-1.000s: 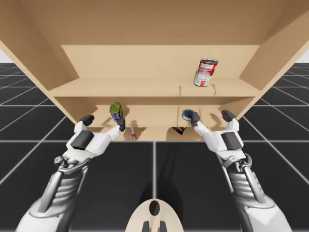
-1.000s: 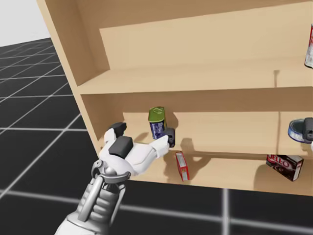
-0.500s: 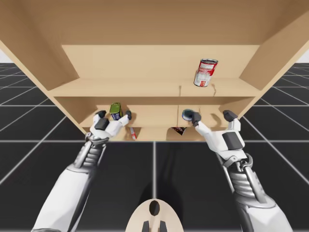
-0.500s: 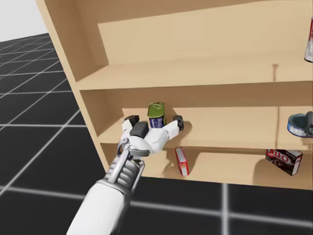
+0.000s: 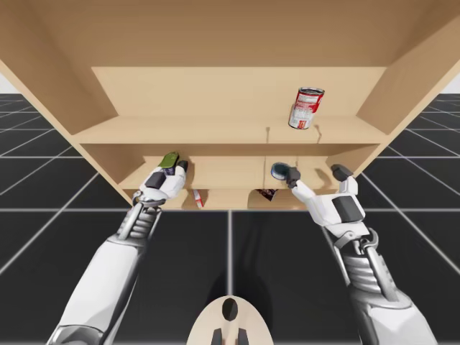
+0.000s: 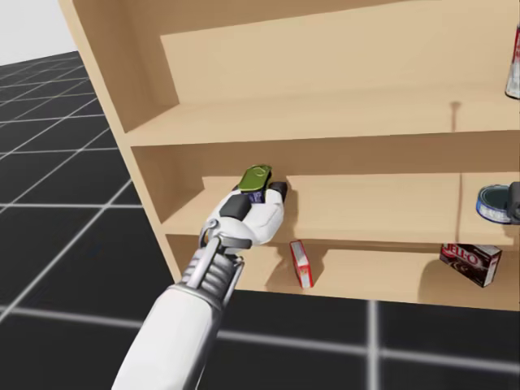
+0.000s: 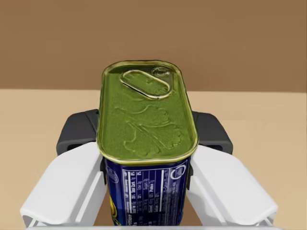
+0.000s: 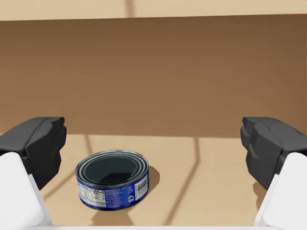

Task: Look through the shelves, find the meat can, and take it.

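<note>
**Left gripper clamped on the meat can at the middle shelf**

Our left gripper (image 7: pixel 145 139) has closed on the meat can (image 7: pixel 144 110). In the left wrist view both dark pads press the can's blue sides from opposite sides. The fingers stand about as far apart as the can is wide, and its green ring-pull lid faces the camera.

The can is at the left end of the middle shelf (image 6: pixel 382 227), inside that bay and near the front edge. In the head view it is tilted, with the green lid uppermost and leaning toward the wrist. The gripper hides the can's base, so we cannot tell whether it touches the middle shelf.

Our right gripper (image 8: pixel 153 146) sits at the right end of the middle shelf. Its fingers are spread wide and hold nothing. A blue tin (image 8: pixel 112 184) stands upright on the middle shelf ahead of the gripper, within the span of the fingers and nearer one of them. In the right wrist view it looks apart from both.

A red can (image 5: pixel 306 108) stands upright on the board above the middle shelf, over its right part. On the board below the middle shelf a red box (image 6: pixel 301 264) stands under the left gripper, and a dark box (image 6: pixel 471 264) lies under the blue tin.
</note>
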Robot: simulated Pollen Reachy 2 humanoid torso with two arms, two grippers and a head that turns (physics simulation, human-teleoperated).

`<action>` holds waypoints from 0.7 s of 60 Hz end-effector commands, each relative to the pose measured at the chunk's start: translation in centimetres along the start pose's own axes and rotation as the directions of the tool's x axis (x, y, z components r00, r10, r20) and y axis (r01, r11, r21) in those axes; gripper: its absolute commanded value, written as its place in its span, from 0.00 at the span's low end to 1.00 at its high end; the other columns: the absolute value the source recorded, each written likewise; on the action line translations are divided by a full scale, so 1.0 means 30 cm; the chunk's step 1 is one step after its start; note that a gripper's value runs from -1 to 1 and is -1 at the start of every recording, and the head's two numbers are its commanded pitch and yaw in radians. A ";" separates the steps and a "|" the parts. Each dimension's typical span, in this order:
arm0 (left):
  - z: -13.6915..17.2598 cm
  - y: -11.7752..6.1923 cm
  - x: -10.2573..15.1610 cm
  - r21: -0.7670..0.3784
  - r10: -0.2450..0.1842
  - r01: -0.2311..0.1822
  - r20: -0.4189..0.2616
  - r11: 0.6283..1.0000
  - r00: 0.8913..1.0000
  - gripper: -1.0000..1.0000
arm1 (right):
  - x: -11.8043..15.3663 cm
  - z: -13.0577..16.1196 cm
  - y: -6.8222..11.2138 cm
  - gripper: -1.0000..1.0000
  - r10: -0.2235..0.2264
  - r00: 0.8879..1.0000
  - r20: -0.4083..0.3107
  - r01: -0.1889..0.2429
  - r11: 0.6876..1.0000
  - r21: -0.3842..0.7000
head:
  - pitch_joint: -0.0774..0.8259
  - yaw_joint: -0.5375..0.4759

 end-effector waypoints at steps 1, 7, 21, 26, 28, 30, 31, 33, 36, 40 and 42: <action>0.008 -0.041 -0.033 -0.037 0.042 -0.043 -0.013 0.998 0.999 1.00 | -0.002 0.000 0.003 0.00 -0.017 1.000 -0.004 0.017 1.000 0.002 | 0.56 0.82; 0.028 -0.037 0.011 -0.040 0.029 -0.028 0.032 0.999 0.999 1.00 | -0.002 0.000 0.003 0.00 -0.018 1.000 -0.003 0.018 1.000 0.000 | 0.56 0.82; 0.110 -0.052 0.102 -0.055 -0.007 0.016 0.148 0.998 0.989 1.00 | -0.001 -0.001 0.001 0.00 0.003 1.000 0.010 -0.003 1.000 0.006 | 0.55 0.82; 0.139 -0.061 0.124 -0.058 -0.023 0.034 0.179 0.998 0.984 1.00 | 0.000 -0.002 0.002 0.00 0.003 1.000 0.014 -0.003 1.000 0.003 | 0.55 0.82; 0.156 -0.066 0.134 -0.063 -0.031 0.044 0.192 0.997 0.981 1.00 | 0.000 -0.002 0.002 0.00 0.002 1.000 0.014 -0.003 1.000 0.004 | 0.55 0.82; 0.174 -0.071 0.141 -0.064 -0.045 0.058 0.197 0.996 0.979 1.00 | -0.001 -0.002 0.004 0.00 0.005 1.000 0.014 -0.005 1.000 0.004 | 0.55 0.82; 0.179 -0.072 0.142 -0.064 -0.047 0.061 0.198 0.996 0.979 1.00 | -0.001 -0.002 0.004 0.00 0.004 1.000 0.014 -0.005 1.000 0.004 | 0.55 0.82; 0.198 -0.075 0.143 -0.069 -0.054 0.069 0.198 0.995 0.979 1.00 | -0.002 -0.002 0.006 0.00 0.005 1.000 0.013 -0.005 1.000 0.005 | 0.55 0.82; 0.227 -0.077 0.141 -0.075 -0.056 0.071 0.191 0.995 0.980 1.00 | -0.002 -0.001 0.007 0.00 0.006 1.000 0.013 -0.006 1.000 0.004 | 0.55 0.82; 0.269 -0.075 0.133 -0.072 -0.077 0.092 0.184 0.993 0.980 1.00 | -0.002 0.000 0.007 0.00 0.002 1.000 0.011 -0.002 1.000 0.005 | 0.55 0.82; 0.292 -0.071 0.128 -0.073 -0.088 0.102 0.172 0.992 0.981 1.00 | -0.001 0.000 0.006 0.00 0.001 1.000 0.012 -0.001 1.000 0.005 | 0.55 0.82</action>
